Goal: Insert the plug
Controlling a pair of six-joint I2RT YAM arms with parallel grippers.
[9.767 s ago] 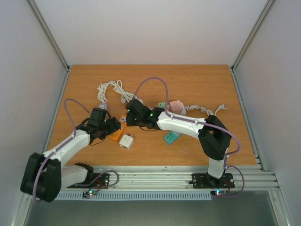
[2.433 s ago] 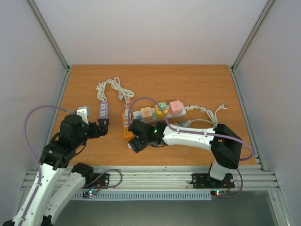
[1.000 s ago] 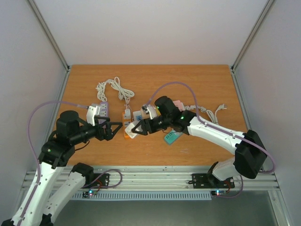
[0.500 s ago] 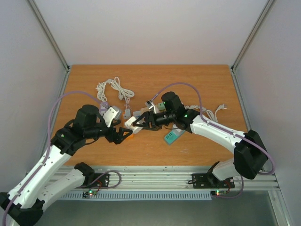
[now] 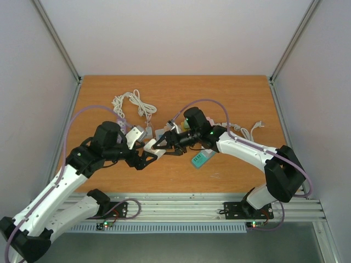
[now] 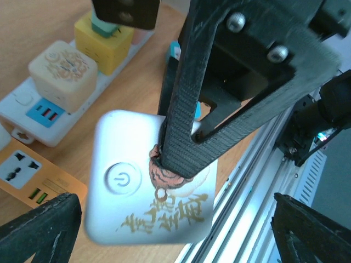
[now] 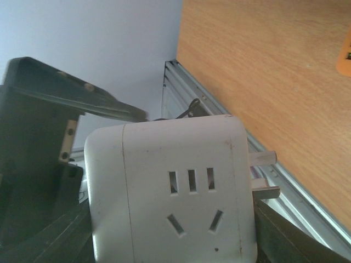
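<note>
Holding the white cube plug (image 6: 126, 200) in the air over the middle of the desk (image 5: 230, 93), your right hand (image 5: 160, 147) was clamped on its sides. The prongs (image 7: 263, 175) stuck out clear of the grip. Your left hand (image 5: 143, 156) hung just beside it, fingers spread wide and gripping nothing.

With the two hands that close, a small drift could have knocked one into the other and twisted the cube, leaving the prongs crooked. The white power strip (image 6: 22, 118) and the orange strip (image 6: 38, 181) lay loose below, with nothing pinning them. A push at a slant could have slid a strip along the desk instead of seating the plug. The cream cube (image 6: 61, 68) and yellow cube (image 6: 104, 44) crowded the white strip, so your plug's wide body could have fouled on them.
</note>
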